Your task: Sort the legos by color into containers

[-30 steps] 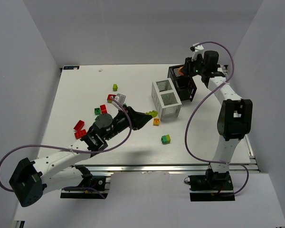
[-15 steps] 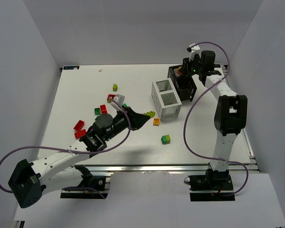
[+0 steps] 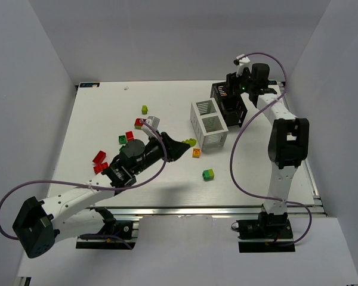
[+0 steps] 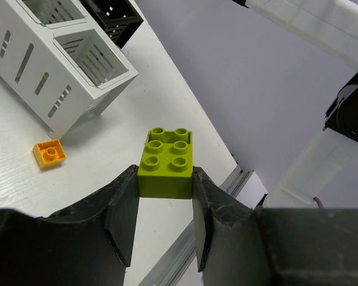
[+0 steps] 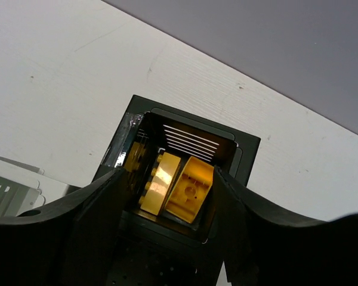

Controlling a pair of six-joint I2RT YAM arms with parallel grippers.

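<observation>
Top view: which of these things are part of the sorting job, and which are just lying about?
Job:
- lime brick, gripped in the left hand
- loose bricks on the table
- orange bricks in the black bin, right hand open above them
- white bin

Lying about:
- dark tag at the table's far left corner
- small white speck near it

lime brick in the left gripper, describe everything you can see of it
The lime brick is a small glossy plastic block, yellow-green all over, with six round studs in two rows of three facing the wrist camera. The left gripper is shut on it, black fingers pressing its two long sides. It sits level between them over the white table, short of the white bin; it is held well clear of the table.
</observation>
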